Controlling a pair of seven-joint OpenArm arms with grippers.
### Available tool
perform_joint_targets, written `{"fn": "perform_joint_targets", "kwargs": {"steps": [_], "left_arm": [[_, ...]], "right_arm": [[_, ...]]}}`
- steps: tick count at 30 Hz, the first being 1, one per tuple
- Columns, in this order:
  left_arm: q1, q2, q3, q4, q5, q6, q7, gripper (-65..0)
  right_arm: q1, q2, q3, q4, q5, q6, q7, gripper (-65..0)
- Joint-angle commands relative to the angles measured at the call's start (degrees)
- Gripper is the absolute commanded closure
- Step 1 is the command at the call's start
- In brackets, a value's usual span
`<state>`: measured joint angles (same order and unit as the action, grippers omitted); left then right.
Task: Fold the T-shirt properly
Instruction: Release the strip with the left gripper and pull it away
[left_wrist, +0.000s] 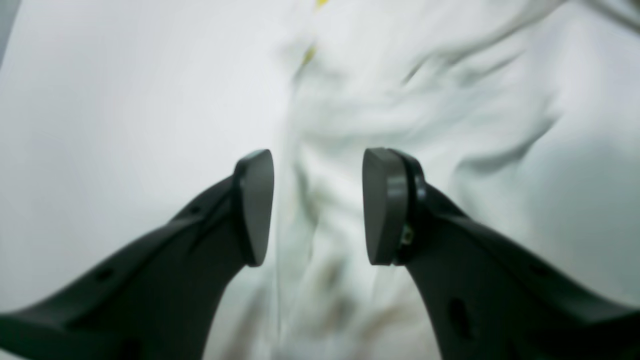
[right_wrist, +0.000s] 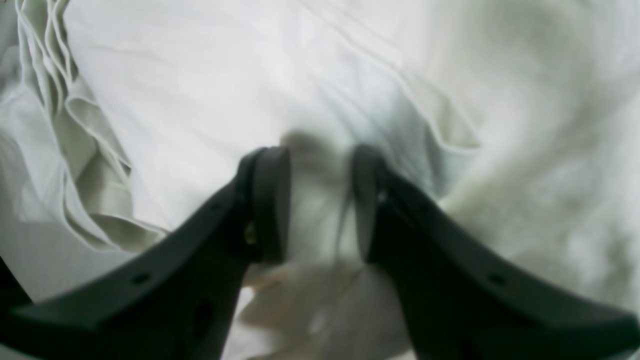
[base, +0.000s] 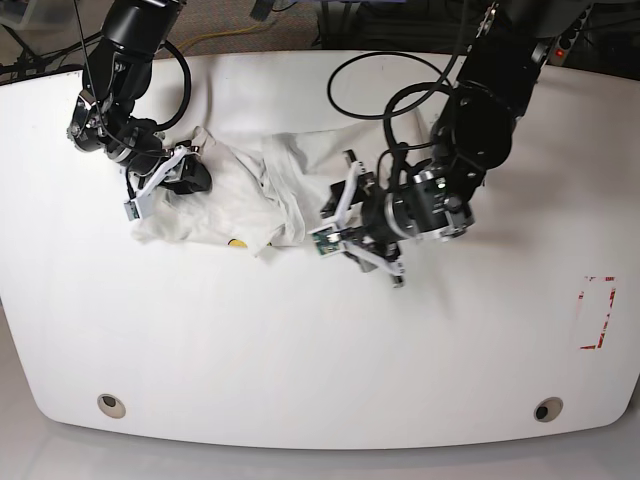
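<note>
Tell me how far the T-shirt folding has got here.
Nothing looks folded: the T-shirt lies crumpled on the table. The right gripper is part open over the cloth; the left gripper is open over the cloth. Spreading flat and every fold remain.

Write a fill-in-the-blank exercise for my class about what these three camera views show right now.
1. The T-shirt lies ____ rather than spread flat.
2. The left hand has its jaws ____, with nothing between them.
3. The right hand has no fold of ____ between its jaws.
4. The table is ____ in colour.

Missing words: crumpled; open; fabric; white
</note>
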<state>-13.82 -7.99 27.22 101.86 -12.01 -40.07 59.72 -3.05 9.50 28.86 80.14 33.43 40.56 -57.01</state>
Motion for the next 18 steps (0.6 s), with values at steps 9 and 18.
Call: {"fn": "perform_joint_targets", "kwargs": {"steps": [9, 18], "left_arm": [[14.9, -3.4, -21.3, 5.1, -6.7, 0.1, 0.3, -26.0], [16.4, -3.3, -20.2, -3.8, -7.4, 0.1, 0.0, -26.0]], "right_arm": [[-0.2, 0.2, -0.2, -0.1, -3.1, -0.6, -3.4, -20.3], [-0.3, 0.1, -0.2, -0.1, -3.1, -0.6, -3.4, -20.3]]}}
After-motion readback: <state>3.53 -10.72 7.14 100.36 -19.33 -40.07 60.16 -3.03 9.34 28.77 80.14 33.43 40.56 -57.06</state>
